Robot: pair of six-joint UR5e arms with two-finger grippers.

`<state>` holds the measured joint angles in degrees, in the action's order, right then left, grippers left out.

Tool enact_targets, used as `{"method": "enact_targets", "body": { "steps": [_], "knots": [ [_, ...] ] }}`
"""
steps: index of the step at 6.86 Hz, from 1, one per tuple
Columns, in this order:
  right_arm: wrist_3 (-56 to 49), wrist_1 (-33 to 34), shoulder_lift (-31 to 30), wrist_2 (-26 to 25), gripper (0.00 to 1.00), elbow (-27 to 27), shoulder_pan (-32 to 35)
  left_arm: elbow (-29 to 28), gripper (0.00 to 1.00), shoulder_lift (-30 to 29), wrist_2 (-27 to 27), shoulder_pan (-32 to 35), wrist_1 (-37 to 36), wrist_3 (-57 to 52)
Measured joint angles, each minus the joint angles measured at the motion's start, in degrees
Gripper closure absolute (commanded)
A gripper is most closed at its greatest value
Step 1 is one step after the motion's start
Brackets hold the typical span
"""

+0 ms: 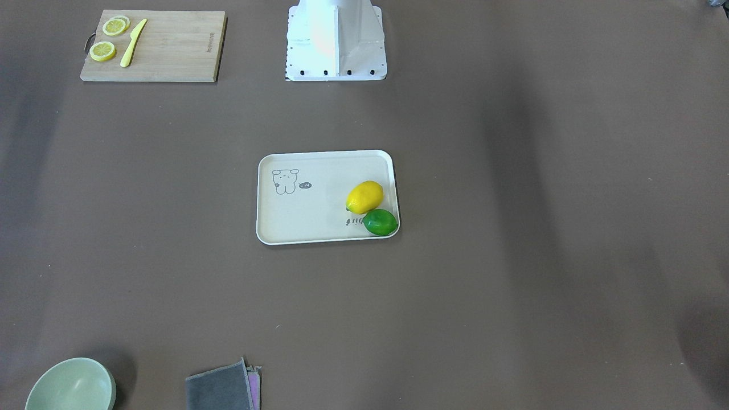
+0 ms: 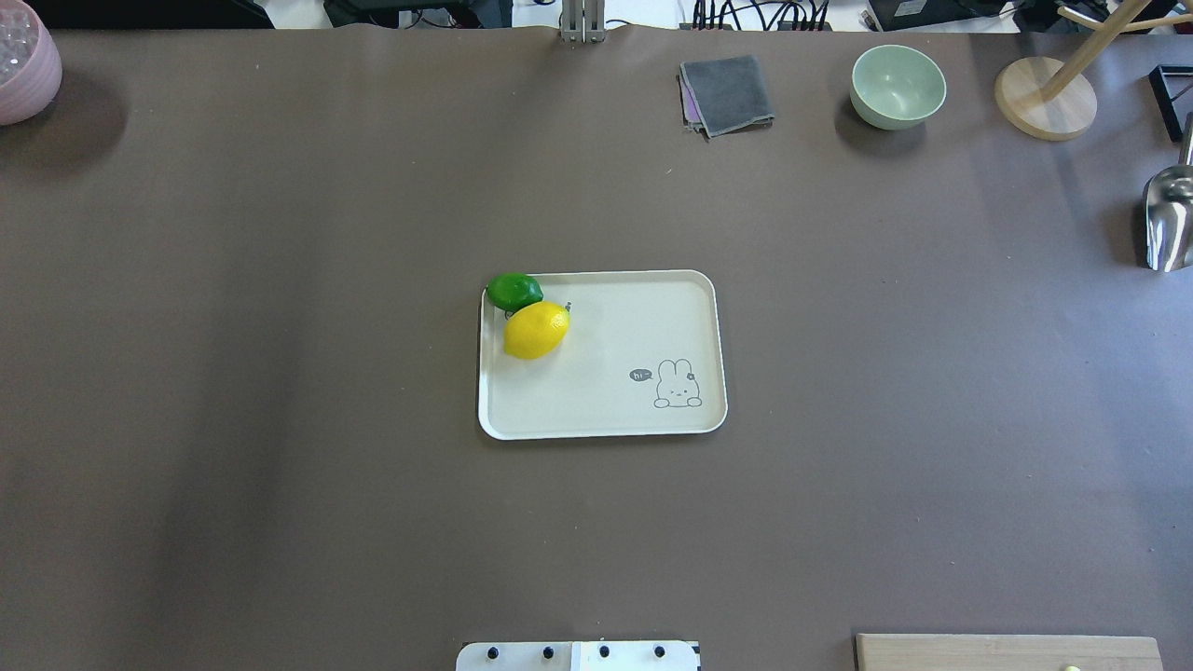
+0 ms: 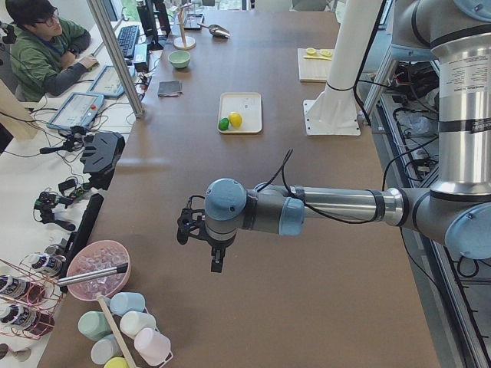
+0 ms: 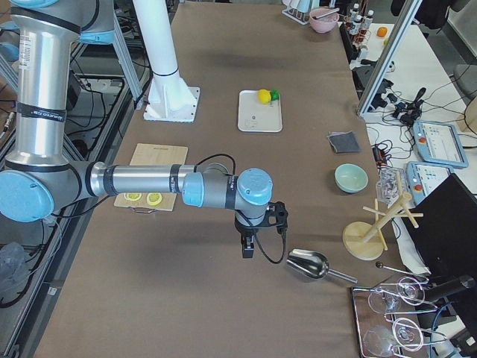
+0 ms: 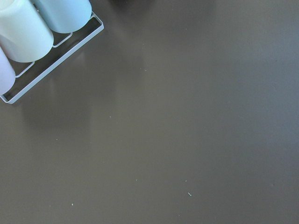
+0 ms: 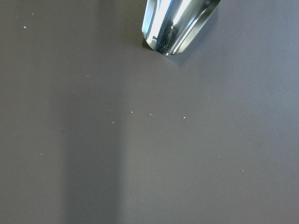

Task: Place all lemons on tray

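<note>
Both lemons lay on the cream tray [image 1: 307, 225], well apart from either set of jaws. The yellow lemon [image 1: 364, 197] and the green lemon [image 1: 380, 222] touched each other. They sat in the tray corner nearer the left jaws and on the side away from the robot's base. The green one pressed against the raised rim, which I judged was what kept it from rolling off.

The left arm [image 3: 330, 203] was stretched out over its own end of the tabletop [image 2: 280, 513]. The left jaws pointed down above bare surface, with a rack of pastel cups [image 5: 23, 28] close by. The right arm [image 4: 141, 180] mirrored it at the opposite end, the right jaws hanging near a shiny metal scoop [image 6: 177, 23].

Only the side views showed either set of jaws, so I could not tell whether they stood wide or narrow. With both fruits on the tray, the job looked finished to me. The arms seemed parked far out so as not to disturb them.
</note>
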<state>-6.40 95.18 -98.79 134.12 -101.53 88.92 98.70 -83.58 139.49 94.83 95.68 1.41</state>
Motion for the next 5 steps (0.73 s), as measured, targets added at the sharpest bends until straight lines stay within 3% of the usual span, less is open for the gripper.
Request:
{"method": "enact_targets", "body": {
  "steps": [5],
  "knots": [
    [0.0,0.0,-0.1,0.1,0.0,0.0,-0.5,-0.1,0.0,0.0,0.1,0.0,-0.1,0.0]
  ]
}}
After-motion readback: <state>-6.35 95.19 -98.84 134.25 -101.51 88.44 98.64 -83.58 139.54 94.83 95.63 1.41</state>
